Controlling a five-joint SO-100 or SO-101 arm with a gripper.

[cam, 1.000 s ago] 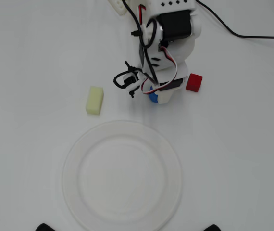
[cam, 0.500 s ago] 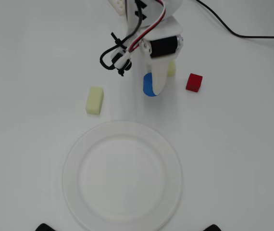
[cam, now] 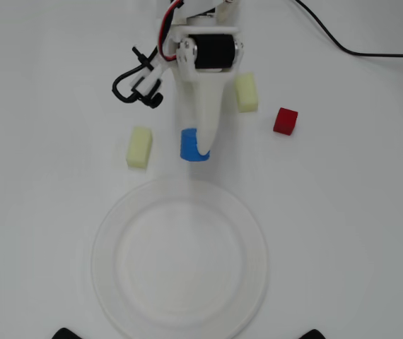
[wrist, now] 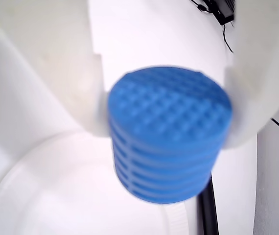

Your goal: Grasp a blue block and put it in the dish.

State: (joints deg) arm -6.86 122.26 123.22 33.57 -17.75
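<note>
The blue block (cam: 189, 145) is a short bright blue cylinder just beyond the far rim of the dish (cam: 106, 258), a large round white plate. My white gripper (cam: 200, 148) reaches down over it and partly covers it in the overhead view. In the wrist view the blue block (wrist: 169, 132) fills the middle, pinched between my two white fingers (wrist: 257, 88), so the gripper (wrist: 166, 122) is shut on it. The dish (wrist: 56, 196) shows below and behind the block there. The block is off the table.
Two pale yellow blocks lie on the white table, one left of the gripper (cam: 139, 147) and one right of the arm (cam: 246, 93). A red cube (cam: 285, 121) sits further right. A black cable (cam: 343, 46) runs across the top right.
</note>
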